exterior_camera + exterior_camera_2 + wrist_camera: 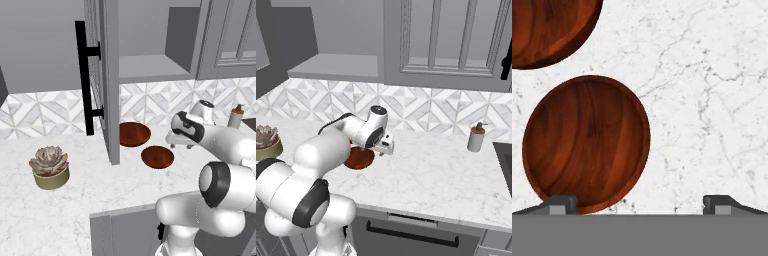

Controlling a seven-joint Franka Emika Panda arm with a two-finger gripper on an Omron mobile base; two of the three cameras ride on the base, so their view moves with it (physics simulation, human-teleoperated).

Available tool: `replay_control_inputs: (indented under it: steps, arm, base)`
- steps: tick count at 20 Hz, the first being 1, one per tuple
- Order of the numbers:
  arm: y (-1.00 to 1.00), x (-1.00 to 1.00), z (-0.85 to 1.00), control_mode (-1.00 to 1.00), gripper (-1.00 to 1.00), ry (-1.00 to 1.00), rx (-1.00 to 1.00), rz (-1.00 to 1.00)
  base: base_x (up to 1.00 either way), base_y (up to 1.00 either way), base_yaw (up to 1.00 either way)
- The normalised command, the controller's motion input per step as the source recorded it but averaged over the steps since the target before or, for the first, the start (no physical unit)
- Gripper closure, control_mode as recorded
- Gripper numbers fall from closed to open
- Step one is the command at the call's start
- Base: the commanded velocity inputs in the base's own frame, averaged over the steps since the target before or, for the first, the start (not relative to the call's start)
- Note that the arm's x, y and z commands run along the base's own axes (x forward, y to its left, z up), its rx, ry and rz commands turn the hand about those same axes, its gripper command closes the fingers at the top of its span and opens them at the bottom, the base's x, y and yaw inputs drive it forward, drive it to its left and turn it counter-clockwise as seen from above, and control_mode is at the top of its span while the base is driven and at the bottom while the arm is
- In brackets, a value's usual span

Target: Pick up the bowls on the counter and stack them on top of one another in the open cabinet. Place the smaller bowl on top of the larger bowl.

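Observation:
Two glossy reddish-brown bowls lie on the white marble counter (pixel 90 175). The nearer bowl (pixel 157 157) (pixel 587 142) (pixel 359 159) looks slightly narrower. The wider bowl (pixel 134 134) (pixel 552 30) sits behind it, next to the open cabinet's door (pixel 107 75). My gripper (pixel 181 145) (pixel 387 149) (pixel 639 205) hangs open above the counter, just right of the nearer bowl, pointing down. In the hand view one fingertip (pixel 559 204) sits over that bowl's rim and the other is over bare marble. The cabinet's grey shelf (pixel 150 67) (pixel 336 67) holds nothing.
The open door with its long black bar handle (pixel 82 75) juts out over the counter, left of the bowls. A succulent in a tan pot (pixel 49 167) (pixel 266 140) stands at the left. A soap dispenser (pixel 235 117) (pixel 476 138) stands by the tiled backsplash at the right.

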Motion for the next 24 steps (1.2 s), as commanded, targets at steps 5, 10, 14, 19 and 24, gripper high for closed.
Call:
replay_control_inputs:
  steps: [5,10,14,19,24]
  arm:
    - [0.00,0.42,-0.39,-1.00,-1.00,0.00,0.00,0.00]
    - [0.00,0.14,-0.33,-1.00,-1.00,-0.01,0.00,0.00]
    - [0.16,-0.04,-0.29,-1.00,-1.00,-0.05,0.00,0.00]
    - [0.19,0.00,-0.33,-1.00,-1.00,-0.02,0.00,0.00]
    - [0.11,0.00,-0.29,-1.00,1.00,0.00,0.00,0.00]
  base:
    - [0.00,0.00,0.00]
    - [0.00,0.00,0.00]
    - [0.00,0.00,0.00]
    - [0.00,0.00,0.00]
    - [0.00,0.00,0.00]
